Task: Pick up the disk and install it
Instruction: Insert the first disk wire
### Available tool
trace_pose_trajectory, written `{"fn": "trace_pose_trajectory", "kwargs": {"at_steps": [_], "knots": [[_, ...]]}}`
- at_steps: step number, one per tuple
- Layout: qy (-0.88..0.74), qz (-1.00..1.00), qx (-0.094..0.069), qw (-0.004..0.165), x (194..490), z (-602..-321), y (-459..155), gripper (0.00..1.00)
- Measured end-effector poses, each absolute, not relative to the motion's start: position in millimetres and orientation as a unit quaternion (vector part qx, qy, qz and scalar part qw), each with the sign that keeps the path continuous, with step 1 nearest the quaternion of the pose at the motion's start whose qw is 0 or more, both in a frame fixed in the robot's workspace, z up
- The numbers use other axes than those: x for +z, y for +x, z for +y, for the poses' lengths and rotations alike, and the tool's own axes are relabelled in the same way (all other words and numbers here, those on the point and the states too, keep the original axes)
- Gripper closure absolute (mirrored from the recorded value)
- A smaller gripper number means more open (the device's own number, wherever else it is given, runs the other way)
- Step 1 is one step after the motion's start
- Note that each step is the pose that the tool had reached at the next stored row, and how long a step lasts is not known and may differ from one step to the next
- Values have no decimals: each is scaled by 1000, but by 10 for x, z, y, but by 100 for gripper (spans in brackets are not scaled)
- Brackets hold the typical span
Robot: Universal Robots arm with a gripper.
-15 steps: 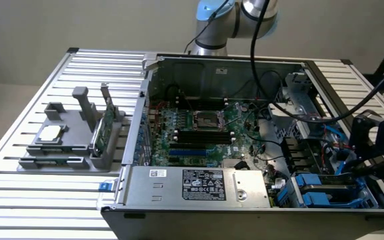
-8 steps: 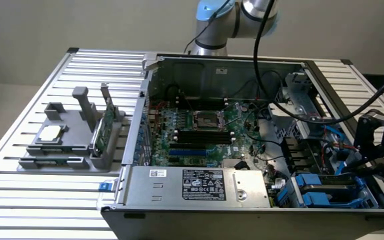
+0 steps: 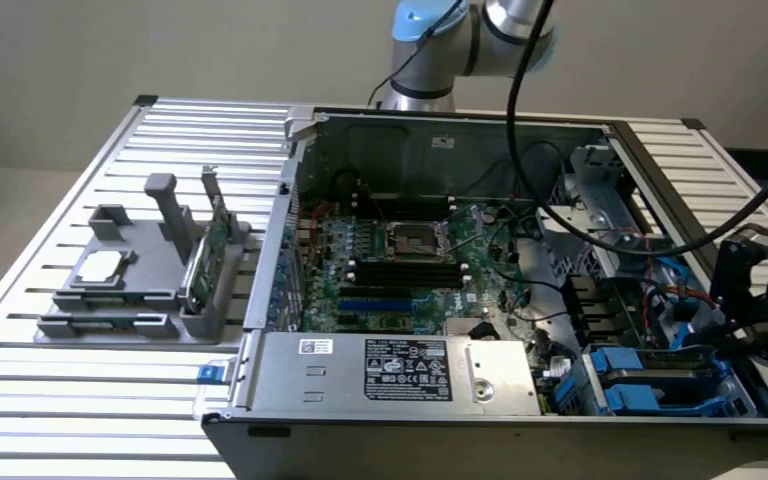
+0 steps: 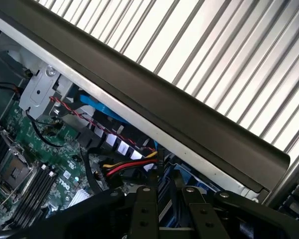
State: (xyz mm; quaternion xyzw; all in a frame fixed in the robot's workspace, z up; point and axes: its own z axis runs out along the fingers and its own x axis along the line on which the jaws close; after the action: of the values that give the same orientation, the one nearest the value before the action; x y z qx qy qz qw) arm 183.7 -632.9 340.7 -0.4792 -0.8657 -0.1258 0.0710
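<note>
Worktop: a slatted metal worktop (image 3: 64,170) carries an open computer case (image 3: 464,125). A grey fixture (image 3: 117,325) stands beside the case, to the exterior view's left.
Arm: the robot arm (image 3: 444,40) rises behind the far wall of the case. Black cables (image 3: 624,240) loop from it across the case interior toward the gripper.
Gripper: the gripper (image 3: 755,335) hangs over the side of the case on the exterior view's right, close above its near corner. In the wrist view the gripper (image 4: 167,191) points down into that same corner.
Jaws: apart by a narrow gap. Blue plastic and a dark cable show through the gap.
Disk: the disk (image 3: 638,385) sits low in the near corner of the case, on the exterior view's right, just below the gripper. Its blue carrier bracket is plain to see. The metal face and label cannot be made out, and contact with the gripper cannot be judged.
Case interior: a green motherboard (image 3: 398,265) has a processor socket (image 3: 406,238) near its middle. A power supply (image 3: 398,370) with a printed label lies along the near wall, just beside the disk.
Wiring: a red, yellow and black wire bundle (image 4: 127,167) runs under the dark upper rim (image 4: 189,114) of the case.
Fixture contents: a small square silver chip (image 3: 104,265) lies flat and a thin green circuit card (image 3: 207,265) stands on edge. Both are well apart from the gripper.
</note>
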Motion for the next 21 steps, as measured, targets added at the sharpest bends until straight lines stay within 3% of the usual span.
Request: {"fn": "trace_pose_trajectory", "kwargs": {"at_steps": [13,21], "knots": [[-476,-865,-141,77,3356,-6329,1821,75],[-470,-868,-147,70,3337,-6333,1822,75]]}}
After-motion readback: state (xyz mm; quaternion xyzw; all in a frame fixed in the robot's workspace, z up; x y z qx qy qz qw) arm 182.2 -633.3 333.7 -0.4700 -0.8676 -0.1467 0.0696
